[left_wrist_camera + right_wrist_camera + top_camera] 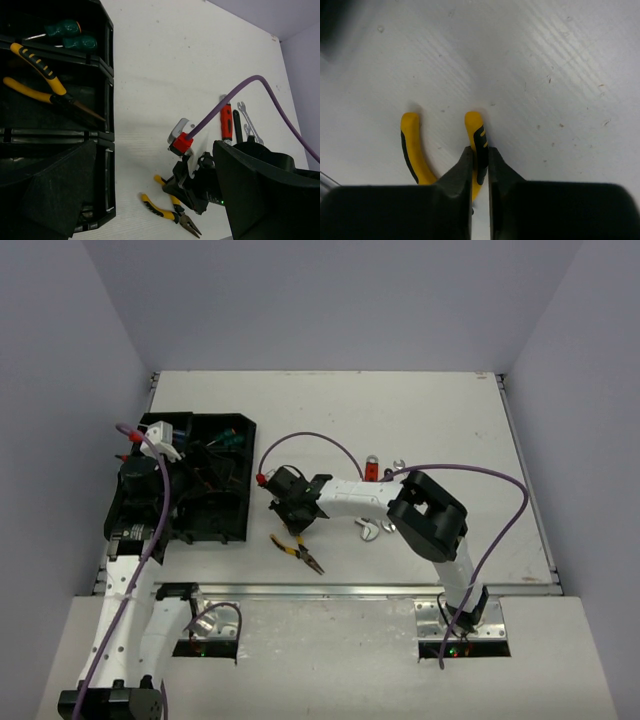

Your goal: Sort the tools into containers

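**Right gripper (480, 152) clamped, left gripper (163, 445) wide open**

The right arm (430, 515) bends at the elbow and reaches left, jaws pinched on one pliers (411, 145) handle. The left arm (130, 580) stretches forward, its fingers spread apart.

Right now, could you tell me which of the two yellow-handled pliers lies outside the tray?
The pliers on the white table, one handle pinched by the right gripper; the other pair lies inside the black tray.
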Available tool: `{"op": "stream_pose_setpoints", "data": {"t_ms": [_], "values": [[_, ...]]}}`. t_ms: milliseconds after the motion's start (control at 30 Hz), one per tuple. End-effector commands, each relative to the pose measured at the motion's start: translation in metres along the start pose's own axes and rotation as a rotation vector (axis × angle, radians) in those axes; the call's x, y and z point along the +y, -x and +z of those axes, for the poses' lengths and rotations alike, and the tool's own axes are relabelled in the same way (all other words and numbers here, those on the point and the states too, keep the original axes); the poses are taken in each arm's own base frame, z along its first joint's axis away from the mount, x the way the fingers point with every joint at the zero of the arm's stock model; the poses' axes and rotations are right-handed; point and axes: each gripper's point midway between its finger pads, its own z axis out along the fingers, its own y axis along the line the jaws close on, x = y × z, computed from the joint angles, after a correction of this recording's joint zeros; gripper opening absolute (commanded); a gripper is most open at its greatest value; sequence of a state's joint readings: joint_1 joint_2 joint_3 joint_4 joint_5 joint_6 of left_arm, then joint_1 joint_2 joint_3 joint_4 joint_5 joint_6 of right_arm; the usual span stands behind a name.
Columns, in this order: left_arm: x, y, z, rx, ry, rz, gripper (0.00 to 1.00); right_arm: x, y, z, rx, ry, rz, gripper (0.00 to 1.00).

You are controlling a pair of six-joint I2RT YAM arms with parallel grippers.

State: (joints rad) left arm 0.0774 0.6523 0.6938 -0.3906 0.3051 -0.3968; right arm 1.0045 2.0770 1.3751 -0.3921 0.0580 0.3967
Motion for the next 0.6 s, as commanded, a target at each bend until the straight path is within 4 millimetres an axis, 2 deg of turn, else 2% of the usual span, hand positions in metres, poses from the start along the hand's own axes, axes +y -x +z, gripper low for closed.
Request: {"op": "stream_pose_setpoints", "data": {"t_ms": [0, 67, 233, 300, 433, 500, 567], "values": [[-0.012, 0.012, -0.004, -0.052, -0.043, 0.044, 1.0, -0.014, -0.016, 0.008, 0.052, -0.098, 0.019, 0.01], [-0.013, 0.011, -0.003, -0.043, -0.049, 0.043, 1.0, -0.016, -0.012, -0.003, 0.029, -0.117, 0.031, 0.0], [-0.025, 0.002, 0.001, 0.01, -0.119, 0.04, 1.0, -0.023, 0.014, -0.045, -0.099, -0.153, 0.068, 0.0], [-0.031, -0.003, 0.001, 0.033, -0.16, 0.038, 1.0, -0.024, 0.029, -0.068, -0.168, -0.157, 0.081, 0.0], [-0.047, -0.023, 0.003, 0.115, -0.285, -0.011, 1.0, -0.035, 0.04, -0.106, -0.279, -0.195, 0.114, 0.0], [-0.046, -0.049, 0.009, 0.178, -0.337, -0.068, 1.0, -0.046, 0.05, -0.134, -0.359, -0.212, 0.154, 0.0], [-0.062, -0.053, 0.008, 0.188, -0.436, -0.094, 1.0, -0.05, 0.053, -0.149, -0.399, -0.209, 0.186, 0.0]]}}
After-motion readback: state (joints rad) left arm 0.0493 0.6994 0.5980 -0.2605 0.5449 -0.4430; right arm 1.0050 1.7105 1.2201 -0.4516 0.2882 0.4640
